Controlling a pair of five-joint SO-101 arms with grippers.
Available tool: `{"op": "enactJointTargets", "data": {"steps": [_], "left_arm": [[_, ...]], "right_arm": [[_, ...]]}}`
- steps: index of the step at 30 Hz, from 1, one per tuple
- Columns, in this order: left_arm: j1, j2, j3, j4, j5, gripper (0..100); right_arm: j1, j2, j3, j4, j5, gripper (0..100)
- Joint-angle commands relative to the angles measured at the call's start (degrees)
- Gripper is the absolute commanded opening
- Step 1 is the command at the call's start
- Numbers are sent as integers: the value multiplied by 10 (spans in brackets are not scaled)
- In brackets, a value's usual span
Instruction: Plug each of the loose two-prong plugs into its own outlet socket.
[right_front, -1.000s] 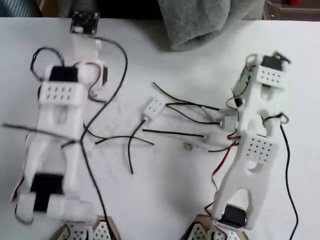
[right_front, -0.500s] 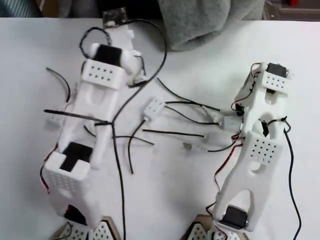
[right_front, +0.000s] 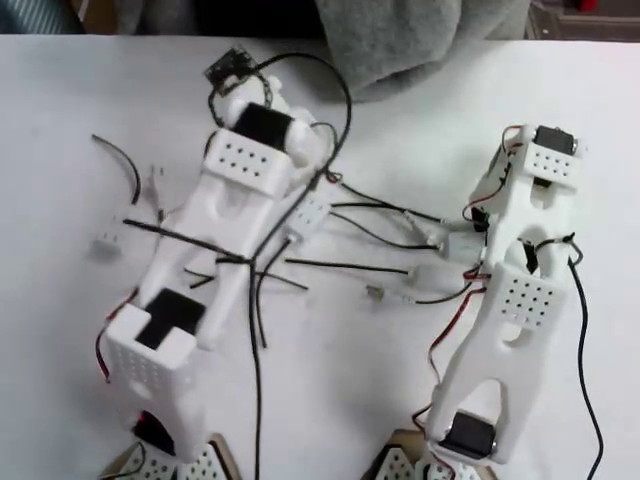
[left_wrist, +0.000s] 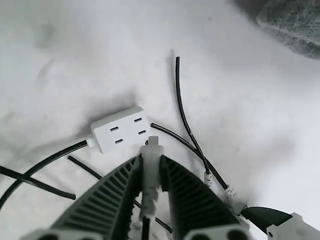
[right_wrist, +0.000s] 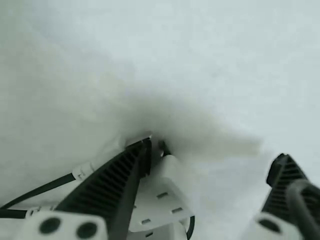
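Two grippers low over white worktop (left_wrist: 75, 60) | left gripper (left_wrist: 150, 167) clamped on small white two-prong plug (left_wrist: 150, 148), just short of white four-slot outlet block (left_wrist: 120, 128), apparently to line prongs up | right gripper (right_wrist: 215, 152) apart, second white outlet block (right_wrist: 160, 197) beside one finger, probably for steadying

This looks like a robotics lab bench or hobby workspace. A plain white counter (right_front: 60, 90) carries two white plastic arms (right_front: 215, 230) with bare servo motors and exposed red and black wiring. One arm bears a small bare circuit board (right_front: 228, 67). Loose black cords (right_front: 340, 265) lie between the arms, and a grey cloth (right_front: 400, 40) lies at the far edge.
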Motion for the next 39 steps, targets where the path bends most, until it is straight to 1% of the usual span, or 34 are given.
{"op": "enactJointTargets", "data": {"steps": [1,4,9,18,21,24,27,34,39], "left_arm": [[15,-6,34,-59,32,24],[20,-6,71,-84,60,24],[18,-6,106,-88,88,24],[17,-5,108,-91,91,24],[17,15,104,-106,97,24],[17,45,103,-131,119,24],[15,58,102,-152,120,24],[-17,63,84,-153,121,24],[-19,63,85,-151,121,24]], "right_arm": [[7,9,7,4,-1,368],[6,9,7,4,-1,368],[6,9,7,4,-1,368],[6,9,7,4,-1,368],[6,9,7,4,-1,368],[6,9,7,4,-1,368],[6,9,7,4,-1,368],[6,9,7,4,-1,368],[6,9,7,3,-1,368]]}}
